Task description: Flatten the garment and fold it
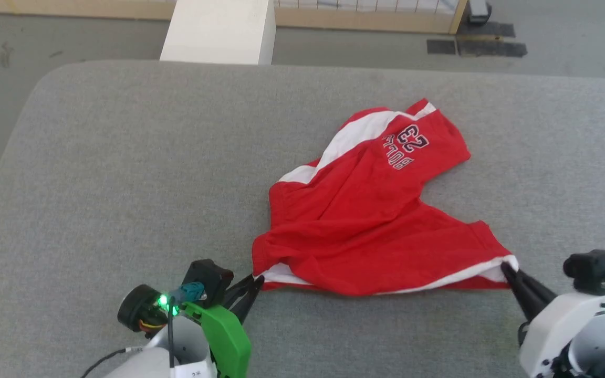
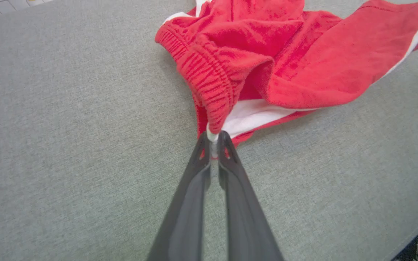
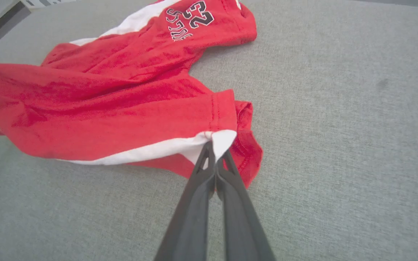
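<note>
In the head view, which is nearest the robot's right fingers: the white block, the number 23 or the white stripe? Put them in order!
1. White stripe: pinched in the right fingers.
2. Number 23: on the far leg.
3. White block: past the table's far edge, left.

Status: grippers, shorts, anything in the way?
Left gripper shut on shorts at waistband corner. Right gripper shut on white-striped leg hem. Shorts rumpled, not flat, on grey table. White block beyond far edge, clear of work.
</note>
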Robot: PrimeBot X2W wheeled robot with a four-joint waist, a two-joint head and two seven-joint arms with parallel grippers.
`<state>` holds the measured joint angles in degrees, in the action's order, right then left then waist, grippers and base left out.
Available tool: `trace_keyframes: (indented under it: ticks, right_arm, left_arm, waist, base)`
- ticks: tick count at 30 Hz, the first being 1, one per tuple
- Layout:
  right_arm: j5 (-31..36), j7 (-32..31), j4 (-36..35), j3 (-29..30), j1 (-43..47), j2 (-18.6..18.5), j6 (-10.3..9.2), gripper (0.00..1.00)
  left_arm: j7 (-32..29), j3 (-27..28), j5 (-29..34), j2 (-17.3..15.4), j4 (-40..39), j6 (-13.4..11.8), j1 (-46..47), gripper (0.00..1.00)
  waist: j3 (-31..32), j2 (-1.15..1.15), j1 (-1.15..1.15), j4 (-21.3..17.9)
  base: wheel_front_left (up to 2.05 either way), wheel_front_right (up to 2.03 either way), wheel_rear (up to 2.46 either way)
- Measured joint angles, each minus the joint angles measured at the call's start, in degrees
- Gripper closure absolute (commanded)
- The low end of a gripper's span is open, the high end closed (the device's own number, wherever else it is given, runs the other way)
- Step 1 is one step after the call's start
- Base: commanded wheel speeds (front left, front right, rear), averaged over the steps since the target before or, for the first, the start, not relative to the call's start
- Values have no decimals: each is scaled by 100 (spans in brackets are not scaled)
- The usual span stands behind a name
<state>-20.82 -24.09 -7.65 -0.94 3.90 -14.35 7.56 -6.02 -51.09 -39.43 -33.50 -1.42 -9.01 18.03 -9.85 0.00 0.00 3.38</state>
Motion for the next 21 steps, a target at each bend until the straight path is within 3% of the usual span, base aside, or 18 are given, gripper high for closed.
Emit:
trace_keyframes:
  ticks: [14,21]
  right_arm:
    - [-927,369,-461,576,-674,-516,0,100]
    - [-1160,387,-670,659,-1181,-881,0,100]
  left_arm:
    - [-528,207,149,-818,-1350,439,810,100]
    - [-676,579,79,-882,-1755,497,1390,100]
  waist:
    - [394,0,0,-94]
    - [477,0,0,-81]
  base:
    - [0,0,0]
    - [0,0,0]
